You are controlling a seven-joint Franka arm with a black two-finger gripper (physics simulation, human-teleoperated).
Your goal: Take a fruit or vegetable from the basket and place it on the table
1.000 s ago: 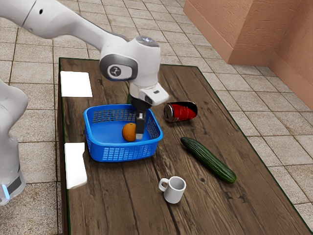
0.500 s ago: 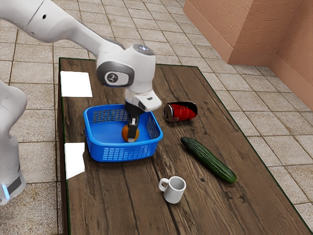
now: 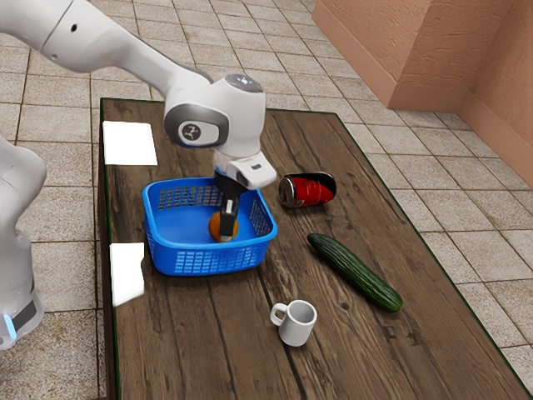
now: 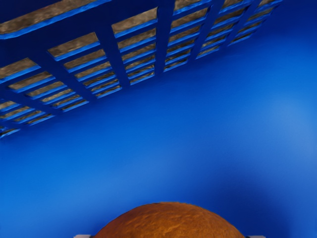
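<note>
Orange [image 3: 215,227] sits in the basket [image 3: 171,254], our gripper [image 3: 226,237] down at it; we can't tell whether it's open or gripping. We judge this the grasp: next, secure it, then lift toward the table [image 3: 237,350].

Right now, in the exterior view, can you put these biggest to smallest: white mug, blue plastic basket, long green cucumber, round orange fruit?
1. Basket
2. Cucumber
3. Mug
4. Orange fruit, partly hidden behind the tool
</note>
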